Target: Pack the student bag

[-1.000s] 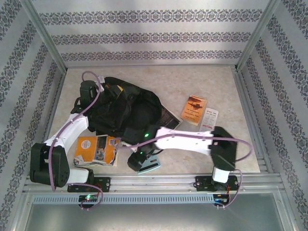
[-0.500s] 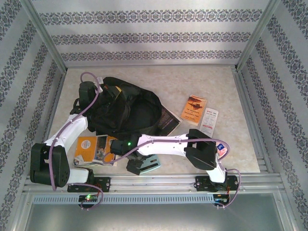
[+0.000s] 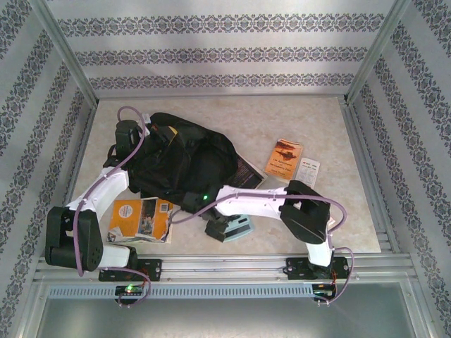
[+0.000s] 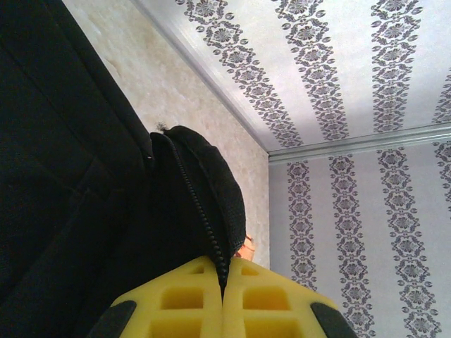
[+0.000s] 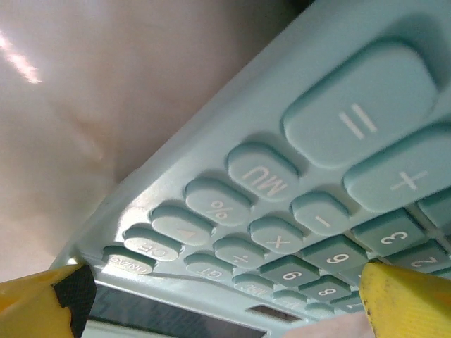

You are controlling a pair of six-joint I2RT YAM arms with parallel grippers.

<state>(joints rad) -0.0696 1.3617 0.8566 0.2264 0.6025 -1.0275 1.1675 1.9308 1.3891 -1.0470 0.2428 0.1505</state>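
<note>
left hand (image 4: 223, 310) clamped on student bag (image 4: 84, 211) | right hand (image 5: 224, 303) spread over calculator (image 5: 282, 176)

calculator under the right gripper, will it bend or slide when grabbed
Probably stiff: the calculator looks like a moulded plastic slab with raised keys. Likely light, since it looks thin and lies flat on the table. Its smooth, glossy casing might slip between the right gripper's open fingers.

The black, soft fabric student bag (image 3: 184, 160) lies slumped on the table (image 3: 282, 120), left of centre. Its far-left zipper (image 4: 199, 211) edge is lifted.
</note>
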